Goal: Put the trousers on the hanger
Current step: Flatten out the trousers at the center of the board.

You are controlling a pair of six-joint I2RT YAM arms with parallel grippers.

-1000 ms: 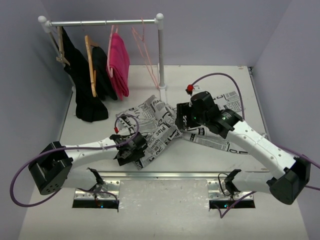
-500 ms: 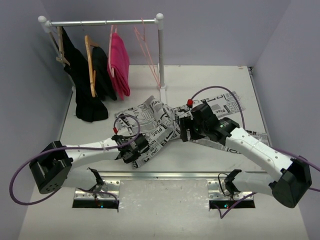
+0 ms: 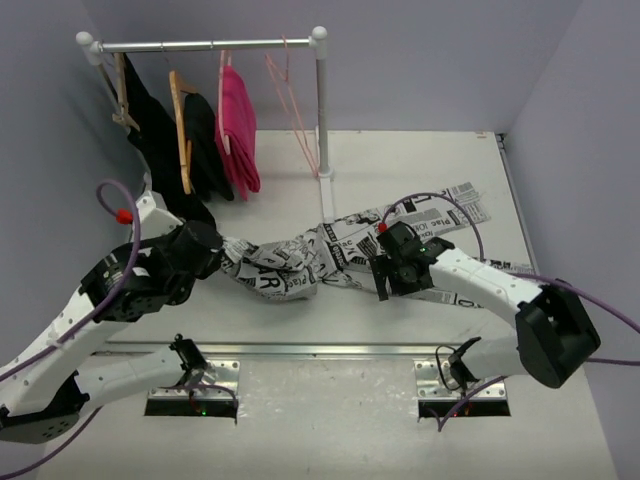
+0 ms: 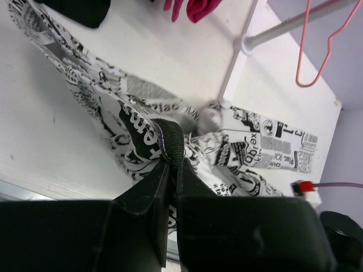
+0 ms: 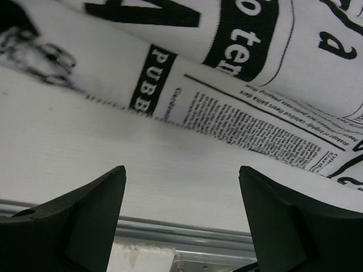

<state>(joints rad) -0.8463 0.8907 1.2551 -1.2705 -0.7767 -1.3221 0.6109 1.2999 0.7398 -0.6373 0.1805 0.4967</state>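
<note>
The newspaper-print trousers (image 3: 300, 262) lie crumpled in a long strip across the table, from the left gripper to the back right. My left gripper (image 3: 222, 256) is shut on a black-edged fold of the trousers (image 4: 142, 122), which sticks out between its tips (image 4: 173, 161). My right gripper (image 3: 384, 282) is open and empty, low over the table just in front of the trousers (image 5: 255, 68); bare table shows between its fingertips (image 5: 181, 170). The thin pink hanger (image 3: 295, 120) hangs bare on the rail near the right post. It also shows in the left wrist view (image 4: 306, 86).
A clothes rail (image 3: 210, 44) stands at the back left, its white post (image 3: 322, 110) close behind the trousers. Black garments (image 3: 200, 140) on wooden hangers and a pink garment (image 3: 238, 125) hang on it. A metal strip (image 3: 320, 350) runs along the near table edge.
</note>
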